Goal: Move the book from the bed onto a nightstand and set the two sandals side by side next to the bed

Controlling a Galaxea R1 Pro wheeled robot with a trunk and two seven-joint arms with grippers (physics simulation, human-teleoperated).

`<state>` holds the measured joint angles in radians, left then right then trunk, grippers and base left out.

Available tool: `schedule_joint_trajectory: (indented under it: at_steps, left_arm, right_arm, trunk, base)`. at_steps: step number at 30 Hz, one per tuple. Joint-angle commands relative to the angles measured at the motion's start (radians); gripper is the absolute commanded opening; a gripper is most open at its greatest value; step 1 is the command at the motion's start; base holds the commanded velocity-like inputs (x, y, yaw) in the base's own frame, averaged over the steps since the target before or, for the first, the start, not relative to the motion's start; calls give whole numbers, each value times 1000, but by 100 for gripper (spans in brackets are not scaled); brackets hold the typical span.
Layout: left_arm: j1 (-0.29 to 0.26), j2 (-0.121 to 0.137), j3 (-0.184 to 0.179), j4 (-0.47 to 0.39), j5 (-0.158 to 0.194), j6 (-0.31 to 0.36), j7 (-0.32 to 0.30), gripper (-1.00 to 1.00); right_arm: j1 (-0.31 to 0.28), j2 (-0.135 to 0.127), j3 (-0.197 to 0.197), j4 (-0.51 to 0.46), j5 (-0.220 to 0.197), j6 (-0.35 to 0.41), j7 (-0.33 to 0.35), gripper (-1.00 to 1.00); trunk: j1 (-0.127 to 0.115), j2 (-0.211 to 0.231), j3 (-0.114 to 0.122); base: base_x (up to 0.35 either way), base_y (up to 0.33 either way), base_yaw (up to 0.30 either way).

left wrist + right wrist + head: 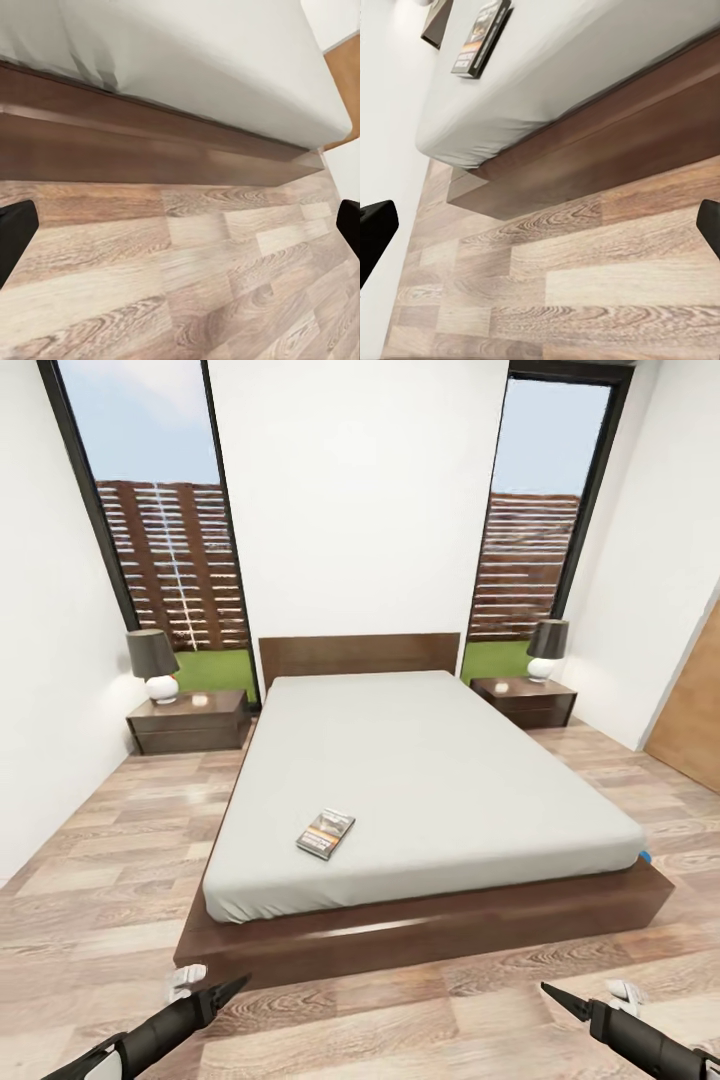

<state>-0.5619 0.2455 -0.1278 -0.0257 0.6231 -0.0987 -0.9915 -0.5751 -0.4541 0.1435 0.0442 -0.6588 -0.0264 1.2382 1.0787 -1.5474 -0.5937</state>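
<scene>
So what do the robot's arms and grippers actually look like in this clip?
Both arms are black with white sections near the picture's lower edge. The left gripper and right gripper end in slim, pointed black fingers. A small white part sits beside each wrist. No cables or markings are discernible.

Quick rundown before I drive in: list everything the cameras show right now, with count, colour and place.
bed: one, pale grey mattress, dark brown frame, centre
book: one, dark cover, on mattress near the foot
nightstands: two, dark brown, either side of headboard
lamps: two, dark shades, one per nightstand
blue item: one, at the bed's near right corner, too small to identify
left gripper: black, over floor, open
right gripper: black, over floor, open
</scene>
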Motion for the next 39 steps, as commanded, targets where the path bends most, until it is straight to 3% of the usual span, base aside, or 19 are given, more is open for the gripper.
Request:
schedule_joint_trajectory:
  at_steps: [1,23,39]
  left_arm:
    - [-1,0,-8,1,4,-10,-1,100]
    - [-1,-13,-7,1,4,-10,-1,100]
    - [0,-14,-7,1,4,-10,17,100]
  right_arm:
    - [-2,0,8,3,-8,-3,4,100]
    - [-2,-1,7,3,-8,-3,7,100]
    - [-2,-1,7,3,-8,-3,7,100]
  trunk:
    - [0,-1,-2]
    - [0,-1,-11]
    - [0,-1,-11]
  base:
    - [0,0,160]
    - [0,0,175]
    - [0,0,14]
